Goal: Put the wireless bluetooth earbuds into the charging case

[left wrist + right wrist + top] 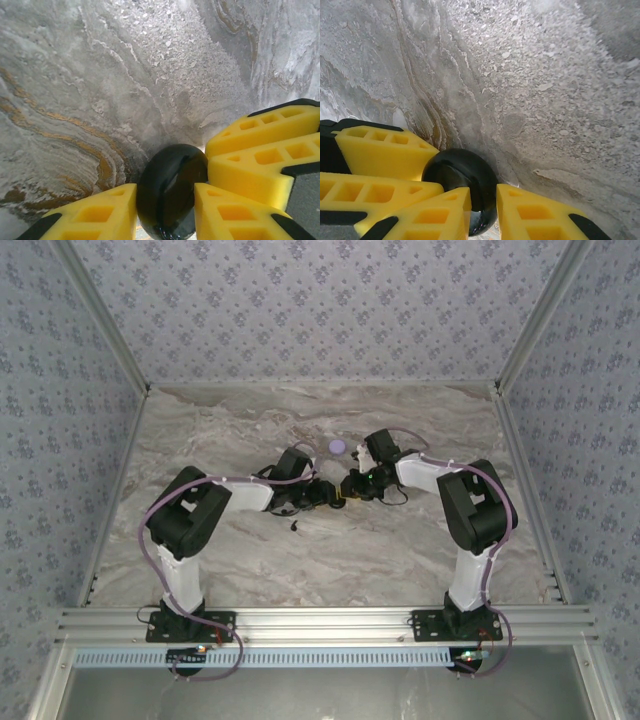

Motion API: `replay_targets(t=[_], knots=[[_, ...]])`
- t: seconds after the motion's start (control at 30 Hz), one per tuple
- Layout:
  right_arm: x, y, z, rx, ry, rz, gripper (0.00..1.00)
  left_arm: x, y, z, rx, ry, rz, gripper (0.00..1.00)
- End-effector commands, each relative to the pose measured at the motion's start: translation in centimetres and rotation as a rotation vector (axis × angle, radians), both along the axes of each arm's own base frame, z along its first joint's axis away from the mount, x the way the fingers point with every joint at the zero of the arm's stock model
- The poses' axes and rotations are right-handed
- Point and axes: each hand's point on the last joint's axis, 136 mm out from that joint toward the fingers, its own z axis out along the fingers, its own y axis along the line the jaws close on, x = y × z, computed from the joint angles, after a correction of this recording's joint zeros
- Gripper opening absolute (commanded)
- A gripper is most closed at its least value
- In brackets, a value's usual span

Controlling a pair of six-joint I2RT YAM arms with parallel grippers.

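Fingers (100,215) of the left gripper (165,192) and the right gripper (484,200) both pinch the charging case (170,170), jaws narrow around it. An uneven pull may twist it loose, toward the earbud (295,527) at seven o'clock.

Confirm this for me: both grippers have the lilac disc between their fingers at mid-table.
Not right. Between the fingers of the left gripper and the right gripper at mid-table is the black case, as both wrist views show. The lilac disc lies free on the table beyond them, in the top view.
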Motion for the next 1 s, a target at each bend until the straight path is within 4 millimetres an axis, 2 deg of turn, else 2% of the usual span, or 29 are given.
replay_targets(t=[0.0, 0.2, 0.7, 0.97], knots=[[-1.07, -0.06, -0.77, 0.008, 0.054, -0.003, 0.22, -0.75, -1.68, -0.2, -0.044, 0.029, -0.04, 0.32], [-0.95, -0.27, -0.64, 0.011, 0.056, -0.011, 0.22, -0.58, -2.02, 0.28, -0.074, 0.025, -0.032, 0.4], [-1.18, -0.44, -0.86, 0.065, 0.081, -0.026, 0.24, -0.28, -1.99, 0.62, -0.112, 0.014, 0.003, 0.41], [-1.45, -0.6, -1.21, 0.102, 0.104, -0.038, 0.32, -0.22, -1.62, 0.28, -0.099, 0.016, 0.022, 0.42]])
